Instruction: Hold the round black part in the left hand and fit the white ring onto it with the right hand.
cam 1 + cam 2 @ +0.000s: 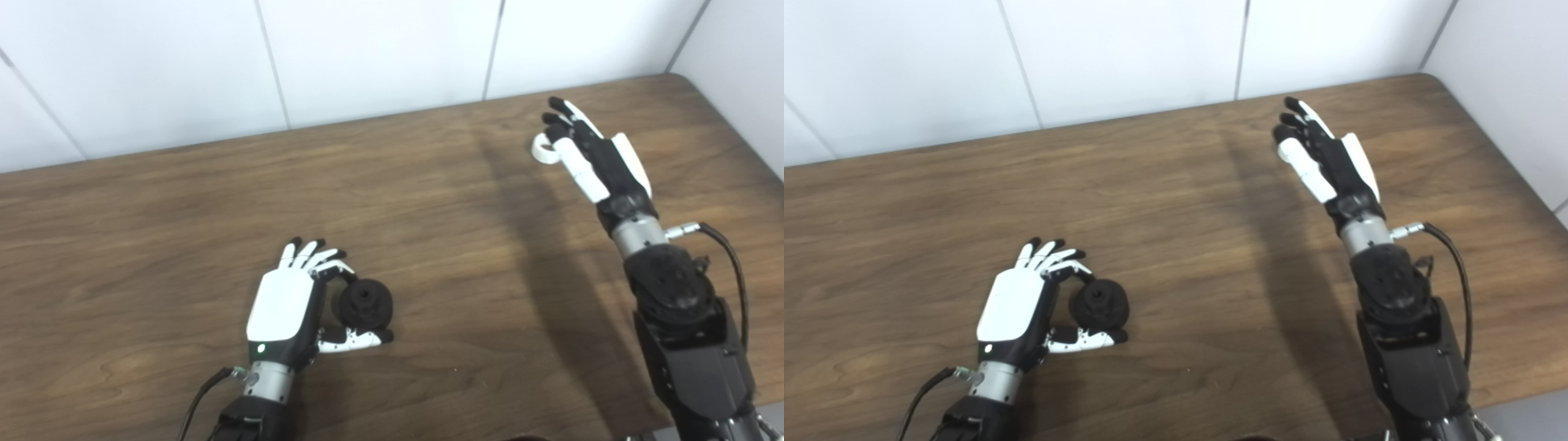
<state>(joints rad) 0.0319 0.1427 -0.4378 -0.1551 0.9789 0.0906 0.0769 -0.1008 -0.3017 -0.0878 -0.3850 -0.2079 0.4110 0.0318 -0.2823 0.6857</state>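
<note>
The left hand (pixel 288 309) cups the round black part (pixel 365 302) loosely on the table (pixel 153 245), thumb under it, while the right hand (pixel 588 153) reaches open-fingered at the white ring (pixel 542 150) far off — a glancing touch could skid the ring away

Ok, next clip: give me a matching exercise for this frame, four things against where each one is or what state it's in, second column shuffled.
Things:
1. round black part
2. white ring
3. left hand
4. right hand

Places or states:
A. far right of the table, fingers stretched out over the ring
B. near middle of the table, beside the left hand
C. fingers and thumb curled around the black part
D. far right of the table, partly hidden by fingers

Pairs: 1-B, 2-D, 3-C, 4-A
</note>
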